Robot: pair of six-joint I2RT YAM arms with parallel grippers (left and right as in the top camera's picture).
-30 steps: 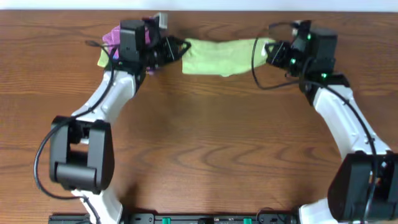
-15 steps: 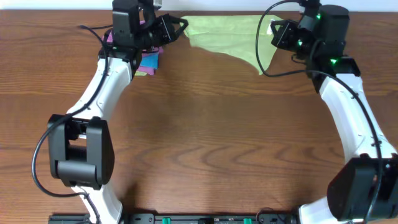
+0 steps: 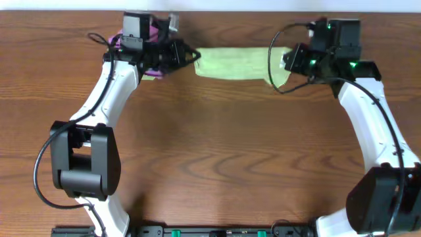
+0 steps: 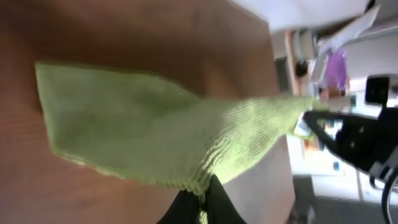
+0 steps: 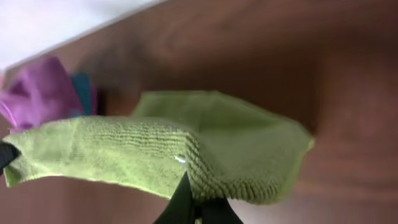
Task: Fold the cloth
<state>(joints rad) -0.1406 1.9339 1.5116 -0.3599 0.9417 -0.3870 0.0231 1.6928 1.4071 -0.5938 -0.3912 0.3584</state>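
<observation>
You have the green cloth (image 3: 233,63) stretched along the far edge, left gripper (image 3: 191,56) and right gripper (image 3: 284,62) each pinched closed on an end.

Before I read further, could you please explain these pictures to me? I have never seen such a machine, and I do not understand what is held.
These are two robot arms at a wooden table. The wide picture looks down from above. The other two come from small cameras on each wrist.

Each arm ends in a two-finger gripper. The left gripper and the right gripper each pinch one end of a green cloth, so it stretches between them near the far edge. In the wrist views, the cloth hangs from the dark fingers at the bottom.

Behind the left arm lies a pile of other cloths, purple among them.
</observation>
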